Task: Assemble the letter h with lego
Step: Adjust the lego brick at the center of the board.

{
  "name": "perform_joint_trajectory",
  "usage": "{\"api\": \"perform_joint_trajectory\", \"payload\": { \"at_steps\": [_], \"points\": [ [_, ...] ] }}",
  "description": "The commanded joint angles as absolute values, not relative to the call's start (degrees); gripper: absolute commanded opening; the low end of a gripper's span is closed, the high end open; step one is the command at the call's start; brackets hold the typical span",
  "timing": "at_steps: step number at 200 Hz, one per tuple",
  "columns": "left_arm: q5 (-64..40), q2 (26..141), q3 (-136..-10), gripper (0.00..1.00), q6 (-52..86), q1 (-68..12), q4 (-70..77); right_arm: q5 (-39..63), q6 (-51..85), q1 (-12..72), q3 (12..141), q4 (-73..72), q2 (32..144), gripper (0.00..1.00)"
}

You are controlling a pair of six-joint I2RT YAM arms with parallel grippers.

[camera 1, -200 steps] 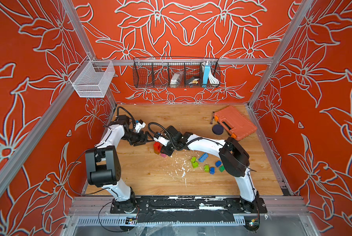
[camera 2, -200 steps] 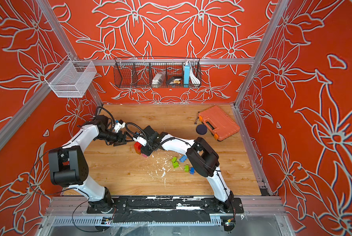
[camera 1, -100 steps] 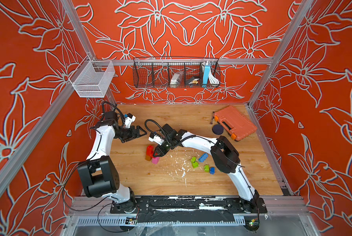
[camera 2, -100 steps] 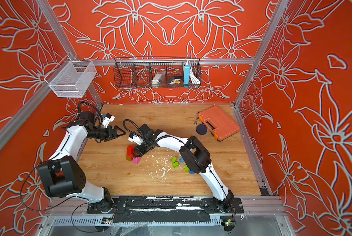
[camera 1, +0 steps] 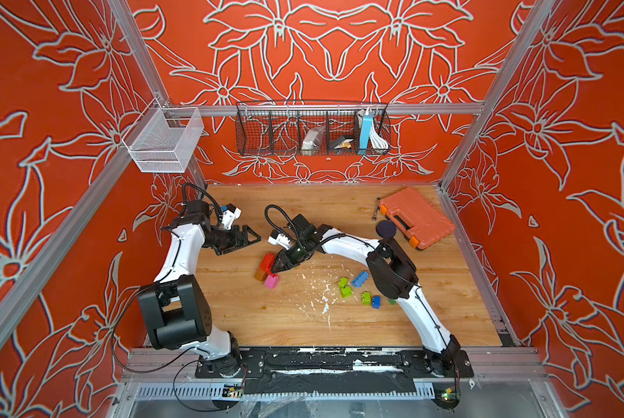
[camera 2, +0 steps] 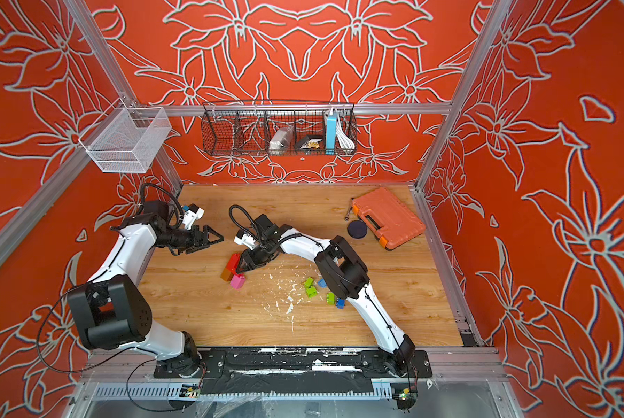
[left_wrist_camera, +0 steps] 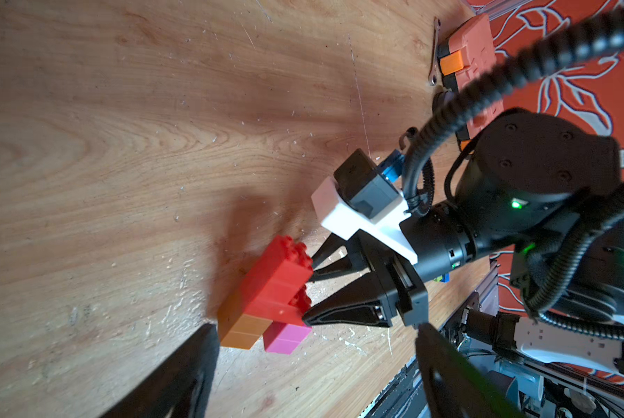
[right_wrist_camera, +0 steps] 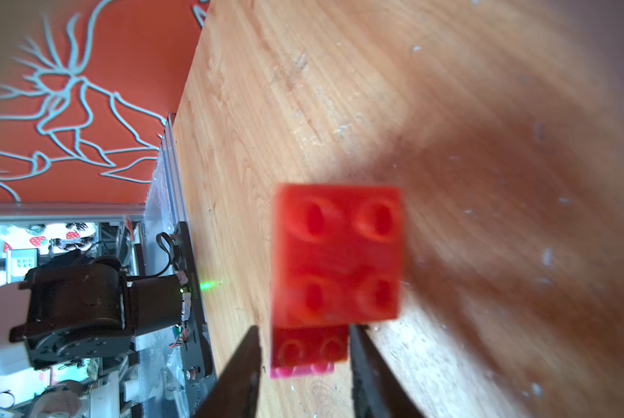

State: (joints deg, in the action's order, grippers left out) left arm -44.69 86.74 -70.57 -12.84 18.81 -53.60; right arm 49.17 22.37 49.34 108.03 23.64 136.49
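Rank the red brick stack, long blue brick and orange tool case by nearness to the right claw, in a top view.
1. red brick stack: at the tips of the right claw.
2. long blue brick: mid-table, beside the right arm's elbow.
3. orange tool case: back right corner, farthest.

The red lego bricks (left_wrist_camera: 278, 282) are showing smooth, glossy plastic, and the pink brick (left_wrist_camera: 285, 336) is shining the same way. The table (camera 1: 285, 325) is looking like matt wood grain (scuffed, with white flecks on it). The right gripper (left_wrist_camera: 307, 293) is showing matt black plastic fingers (left_wrist_camera: 350, 311). The tool case (camera 1: 417, 217) is appearing as ribbed orange plastic, and the wire basket (camera 1: 260, 137) is looking like thin dark metal.
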Motion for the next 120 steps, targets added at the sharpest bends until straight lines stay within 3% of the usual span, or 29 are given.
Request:
{"api": "perform_joint_trajectory", "payload": {
  "at_steps": [1,63,120],
  "points": [
    [-45.77,86.91,-70.32,0.86,-13.69,19.29,-54.04,49.91,24.78,47.87,108.46,23.32,137.82,0.48],
    [-47.09,87.2,-68.62,0.86,-13.87,19.62,-52.29,43.15,19.26,45.72,101.83,24.9,129.2,0.5],
    [-45.89,84.0,-64.22,0.85,-19.18,15.93,-49.83,14.62,7.65,45.43,77.3,33.73,103.43,0.57]
  ]
}}
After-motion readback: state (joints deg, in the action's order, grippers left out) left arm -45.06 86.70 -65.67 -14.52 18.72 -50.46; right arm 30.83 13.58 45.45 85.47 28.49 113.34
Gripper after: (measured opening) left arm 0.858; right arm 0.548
